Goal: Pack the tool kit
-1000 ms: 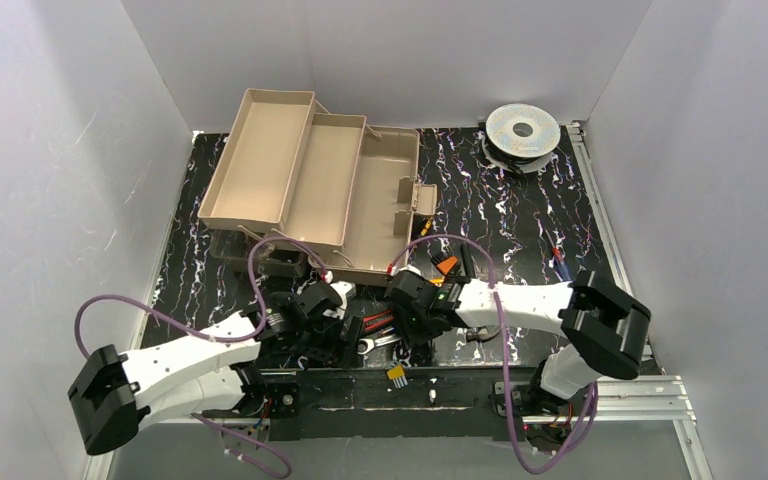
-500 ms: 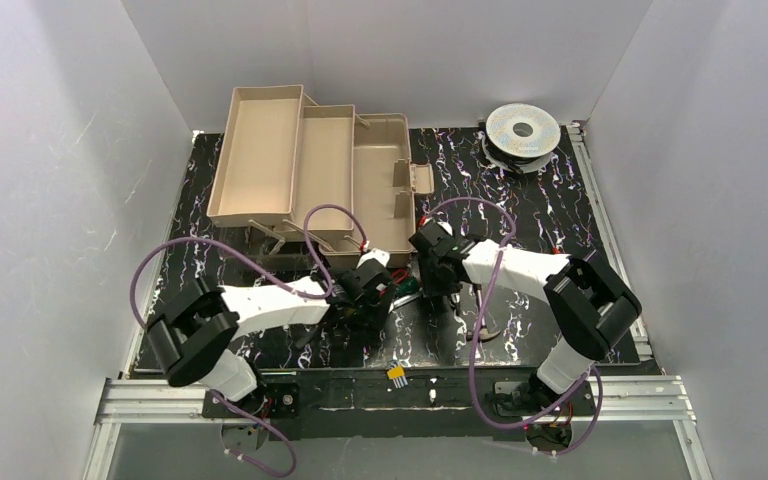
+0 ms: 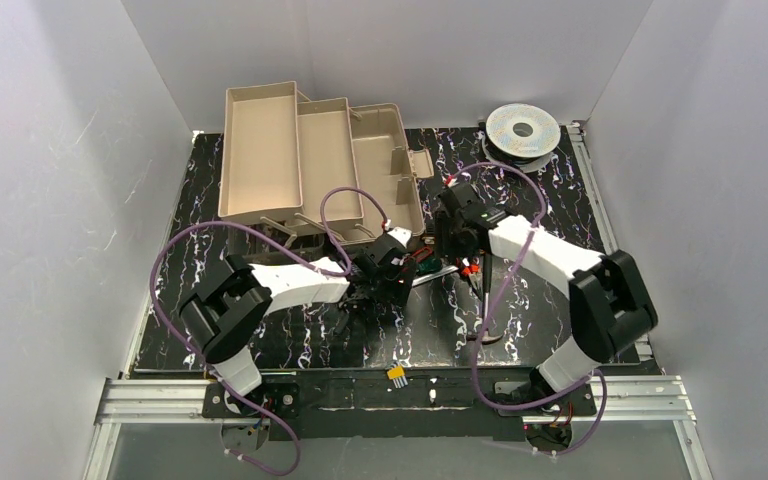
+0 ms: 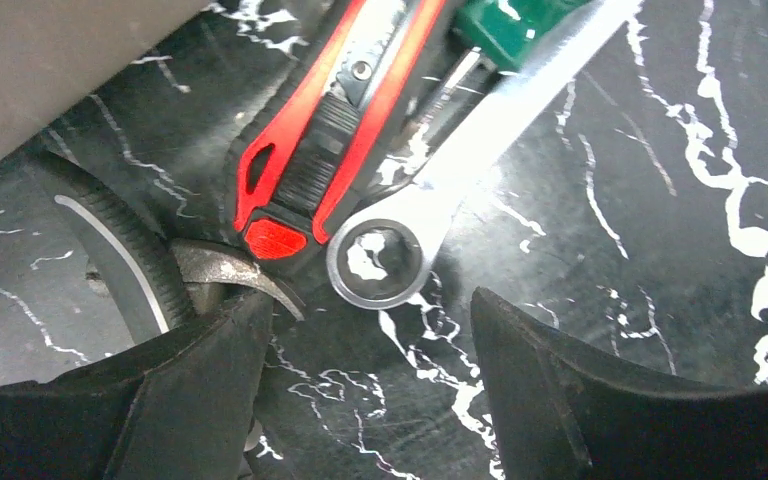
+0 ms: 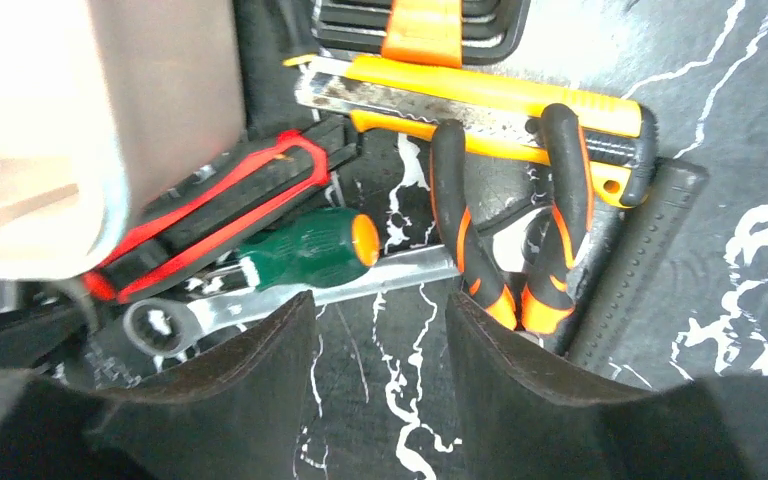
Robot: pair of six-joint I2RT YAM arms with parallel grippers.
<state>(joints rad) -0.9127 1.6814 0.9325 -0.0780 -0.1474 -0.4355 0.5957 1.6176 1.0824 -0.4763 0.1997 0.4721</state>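
Beside the near right corner of the toolbox [image 3: 310,160], on the black marbled table [image 3: 560,230], lies the heap of hand tools; the toolbox itself stands open at the far side, its two trays [image 3: 260,150] folded out to its left, the silver wire spool [image 3: 523,130] well apart to its right. My left gripper [image 4: 370,330] hangs low at the near edge of the heap, just in front of the toolbox, jaws spread wide and gripping nothing; directly ahead of the gap lies the ring end of a steel wrench [image 4: 385,260], and touching that, toward the toolbox, a red-and-black utility knife [image 4: 330,130]; a curved grey metal piece [image 4: 225,272] lies against my left finger, its kind unclear. My right gripper [image 5: 380,310] hovers at the heap's side away from the toolbox, jaws moderately apart over bare table, holding nothing; beyond them, a green screwdriver handle [image 5: 305,250] lies against the wrench shaft; orange-and-black pliers [image 5: 505,250] lie farther from the toolbox, their handle ends overlapping a yellow knife [image 5: 490,105].
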